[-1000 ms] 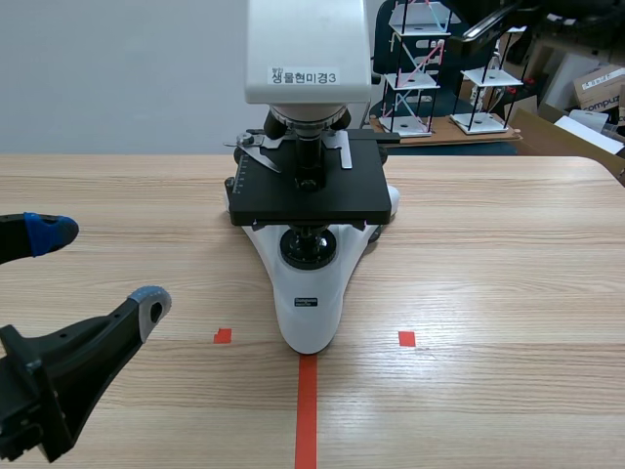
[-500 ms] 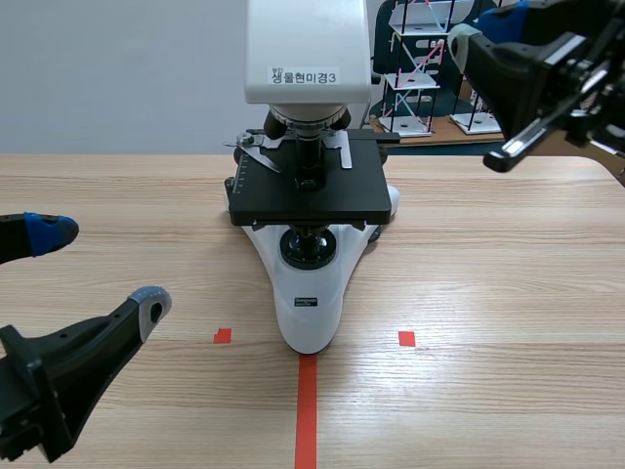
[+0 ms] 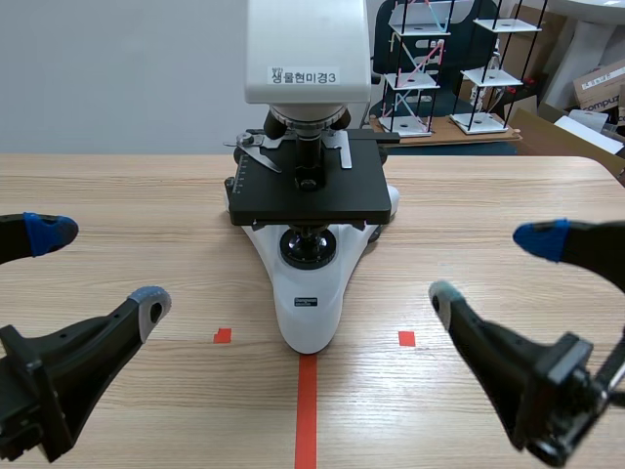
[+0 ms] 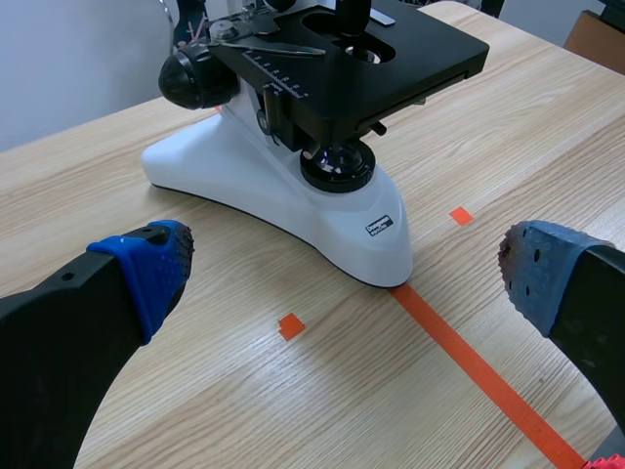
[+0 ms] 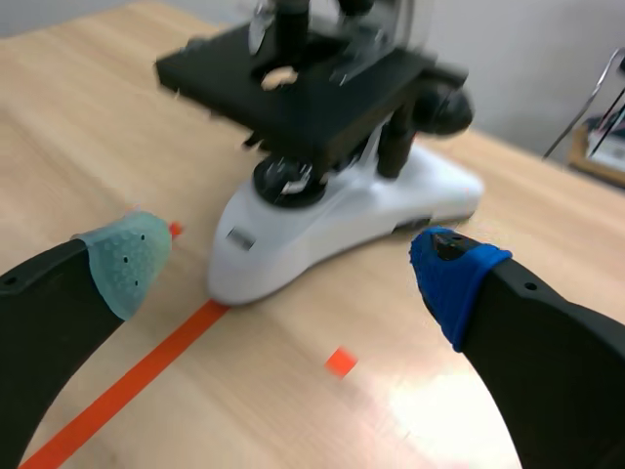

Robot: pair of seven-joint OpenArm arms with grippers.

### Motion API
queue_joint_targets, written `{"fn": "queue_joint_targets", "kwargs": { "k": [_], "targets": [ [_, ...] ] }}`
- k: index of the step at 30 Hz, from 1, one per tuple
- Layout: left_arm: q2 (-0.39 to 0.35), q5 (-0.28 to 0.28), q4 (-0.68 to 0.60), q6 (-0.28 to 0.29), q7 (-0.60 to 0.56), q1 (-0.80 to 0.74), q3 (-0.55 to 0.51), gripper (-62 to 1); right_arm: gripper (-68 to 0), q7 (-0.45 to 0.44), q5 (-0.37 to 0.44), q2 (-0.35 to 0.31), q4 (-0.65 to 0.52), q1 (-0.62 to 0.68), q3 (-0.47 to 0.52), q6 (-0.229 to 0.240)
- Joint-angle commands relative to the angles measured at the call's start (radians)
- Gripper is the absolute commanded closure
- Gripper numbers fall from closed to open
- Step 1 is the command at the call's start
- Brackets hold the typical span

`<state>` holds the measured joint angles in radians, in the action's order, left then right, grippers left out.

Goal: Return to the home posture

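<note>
Two black grippers hang low over the near part of the pale wood-grain surface. The left gripper is toward the left edge and the right gripper toward the right edge. Fingers of each are spread wide, nothing between them. The white-and-black microscope stands mid-surface between them, its base tip touching the orange-red tape line. Beyond the far edge: plain grey wall, white tiered wire racks, cardboard boxes.

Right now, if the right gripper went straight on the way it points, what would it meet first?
Probably the white base of the microscope, straight ahead of the open right gripper, though depth is unclear.
</note>
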<state>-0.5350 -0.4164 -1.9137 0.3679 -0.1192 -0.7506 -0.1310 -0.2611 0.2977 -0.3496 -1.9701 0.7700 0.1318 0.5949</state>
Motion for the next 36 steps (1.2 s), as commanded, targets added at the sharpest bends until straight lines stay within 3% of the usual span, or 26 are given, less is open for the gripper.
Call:
{"fn": "queue_joint_targets", "kwargs": {
  "k": [1, 4, 7, 12, 21, 23, 26, 36],
  "targets": [
    [0.0, -0.006, -0.014, 0.001, -0.011, 0.003, 0.006, -62.3, -55.8, -0.023, -0.007, -0.008, -0.013, 0.005, 0.006, 0.004],
    [0.0, -0.006, -0.014, 0.001, -0.011, 0.003, 0.006, -62.3, -57.6, -0.052, -0.045, -0.008, -0.013, 0.044, 0.006, 0.001],
    [0.0, -0.006, -0.014, 0.001, -0.011, 0.003, 0.006, -62.3, -57.5, -0.054, -0.097, -0.008, -0.013, 0.061, 0.006, -0.037],
    [0.0, -0.006, -0.014, 0.001, -0.011, 0.003, 0.006, -62.3, -48.2, -0.061, -0.111, -0.008, -0.013, 0.061, 0.006, -0.049],
    [0.0, -0.006, -0.014, 0.001, -0.011, 0.003, 0.006, -62.3, -46.2, -0.242, -0.104, -0.008, -0.013, 0.062, 0.016, -0.057],
    [0.0, -0.006, -0.014, 0.001, -0.011, 0.003, 0.006, -62.3, -49.8, -0.252, -0.104, -0.008, -0.013, 0.062, 0.031, -0.057],
    [0.0, -0.006, -0.014, 0.001, -0.011, 0.003, 0.006, -62.3, -67.9, -0.254, -0.105, -0.008, -0.013, 0.064, 0.039, -0.057],
    [0.0, -0.006, -0.014, 0.001, -0.011, 0.003, 0.006, -62.3, -67.9, -0.254, -0.112, -0.008, -0.013, 0.064, 0.038, -0.056]
  ]
}}
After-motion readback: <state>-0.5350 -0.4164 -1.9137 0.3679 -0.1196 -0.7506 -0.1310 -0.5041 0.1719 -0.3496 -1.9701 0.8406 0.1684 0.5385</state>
